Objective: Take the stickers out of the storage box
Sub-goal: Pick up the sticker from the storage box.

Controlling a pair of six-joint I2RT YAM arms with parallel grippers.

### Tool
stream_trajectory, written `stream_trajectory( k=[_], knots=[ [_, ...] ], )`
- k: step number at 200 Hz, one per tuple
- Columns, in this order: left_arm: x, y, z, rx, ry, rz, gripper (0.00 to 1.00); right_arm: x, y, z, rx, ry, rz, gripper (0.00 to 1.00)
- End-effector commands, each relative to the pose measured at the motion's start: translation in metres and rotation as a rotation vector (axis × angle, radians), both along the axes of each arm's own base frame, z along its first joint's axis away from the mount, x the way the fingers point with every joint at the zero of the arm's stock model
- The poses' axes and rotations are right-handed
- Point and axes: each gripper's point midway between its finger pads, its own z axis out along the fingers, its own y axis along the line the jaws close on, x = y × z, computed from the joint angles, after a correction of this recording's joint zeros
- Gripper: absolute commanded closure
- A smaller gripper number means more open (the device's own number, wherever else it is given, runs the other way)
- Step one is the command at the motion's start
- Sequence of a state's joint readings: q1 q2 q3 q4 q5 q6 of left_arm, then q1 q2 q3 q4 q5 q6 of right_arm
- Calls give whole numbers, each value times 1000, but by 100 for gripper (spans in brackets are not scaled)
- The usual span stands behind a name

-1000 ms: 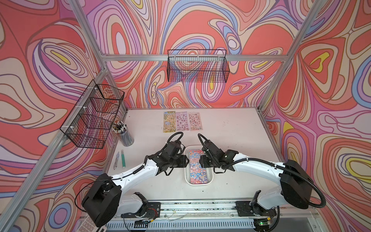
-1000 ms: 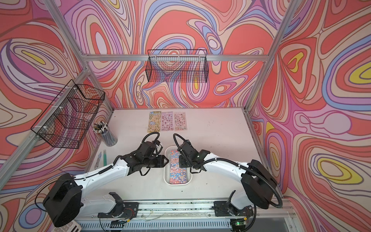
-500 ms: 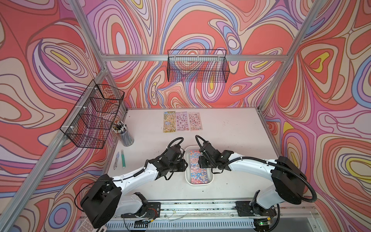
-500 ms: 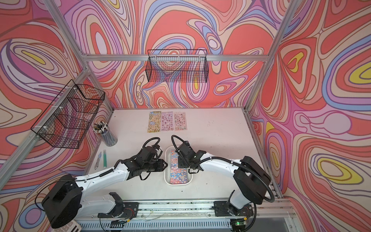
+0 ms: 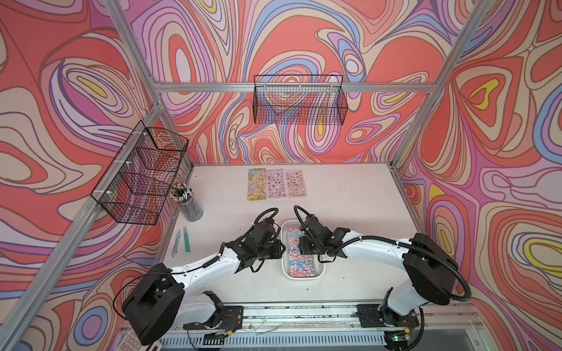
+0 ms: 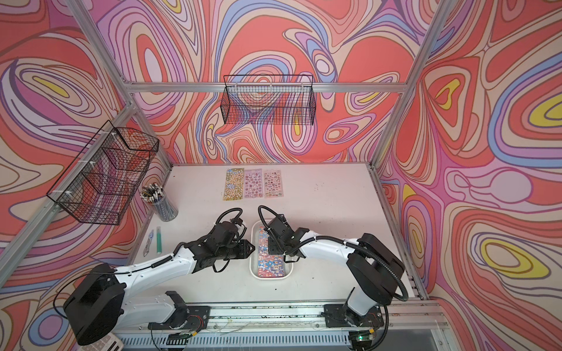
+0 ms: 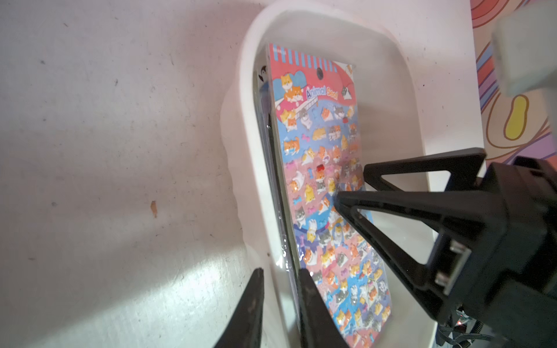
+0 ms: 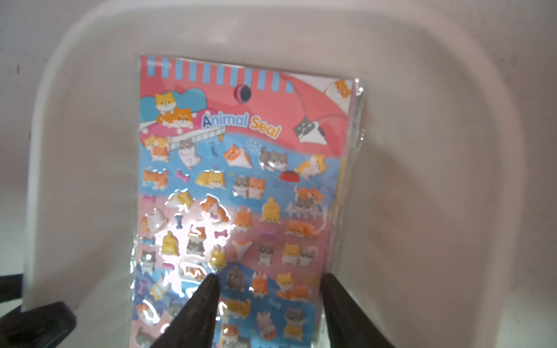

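The storage box (image 5: 303,277) (image 6: 270,277) is a shallow white tray near the table's front, seen in both top views. In it lies a stack of stickers (image 5: 301,265) (image 7: 319,144) (image 8: 241,180), topped by a pink and blue "Animal Seal" sheet. My left gripper (image 5: 282,246) (image 7: 280,271) straddles the box's left wall, one finger outside and one inside, shut on it. My right gripper (image 5: 300,246) (image 8: 269,280) (image 7: 352,183) is open over the top sheet, one fingertip on the sheet's face, the other at its right edge. Three more sticker sheets (image 5: 275,183) lie side by side at the table's back.
A mesh cup of pencils (image 5: 190,204) stands at the left edge. A green pen (image 5: 186,241) and a small tool (image 5: 176,243) lie in front of it. Black wire baskets hang on the left wall (image 5: 143,176) and on the back wall (image 5: 299,103).
My left gripper's jaws have narrowed onto the box's left wall. My left arm has shifted slightly nearer the front, and the right gripper has lowered, staying open over the top sheet.
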State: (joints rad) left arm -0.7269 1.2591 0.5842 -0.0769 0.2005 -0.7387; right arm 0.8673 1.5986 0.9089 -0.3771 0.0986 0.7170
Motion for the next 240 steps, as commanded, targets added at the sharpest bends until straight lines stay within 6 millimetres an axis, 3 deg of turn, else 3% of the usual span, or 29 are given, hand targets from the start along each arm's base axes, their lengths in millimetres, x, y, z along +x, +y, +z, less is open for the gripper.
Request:
stream_trajectory(
  k=[1,92,112,130,144,166,189,208,240],
  knots=[
    [0,1,-4,-5,1,20,76,-3,0,-9,-28,32,-4,41],
    [-2,4,-6,1,-5,31,78,4,2,-9,-50,28,-5,41],
    [-3,5,-8,4,-3,31,79,5,6,-3,-35,22,0,51],
    [-3,6,-9,7,-2,35,79,6,7,1,-27,17,2,68],
    [-2,6,-9,7,-3,35,79,7,8,6,-19,9,0,71],
    [-2,6,-9,7,-3,37,79,8,6,14,-25,-5,-6,68],
    [-2,8,-6,5,-8,50,80,8,0,16,-51,-12,-11,57],
    [-2,10,-5,2,-17,62,81,5,-5,14,-62,-8,-15,50],
    [1,13,1,-7,-37,82,81,3,-7,4,-73,12,-17,47]
  ],
)
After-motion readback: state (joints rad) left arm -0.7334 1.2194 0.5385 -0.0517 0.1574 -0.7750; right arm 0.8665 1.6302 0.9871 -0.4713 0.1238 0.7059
